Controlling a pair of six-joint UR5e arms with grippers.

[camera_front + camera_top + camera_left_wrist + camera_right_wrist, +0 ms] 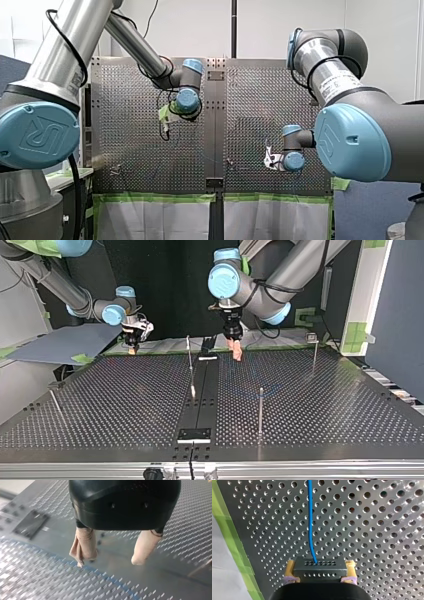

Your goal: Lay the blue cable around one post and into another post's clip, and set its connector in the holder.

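At the table's green-taped edge, the right gripper [321, 573] is clamping its yellowish pads on the dark connector [319, 565]. The blue cable [310, 517] is running from it straight ahead across the perforated table [374, 530]. The left gripper [111, 558] is hanging high over the table's middle strip, its beige-padded fingers apart and holding nothing. One post [260, 410] is standing well apart from both grippers. The cable is looking thin and slack, so the left fingers are likely risking a close on bare metal instead of the cable. A hard pull from the right side could also be dragging the cable off line or catching it against a post.
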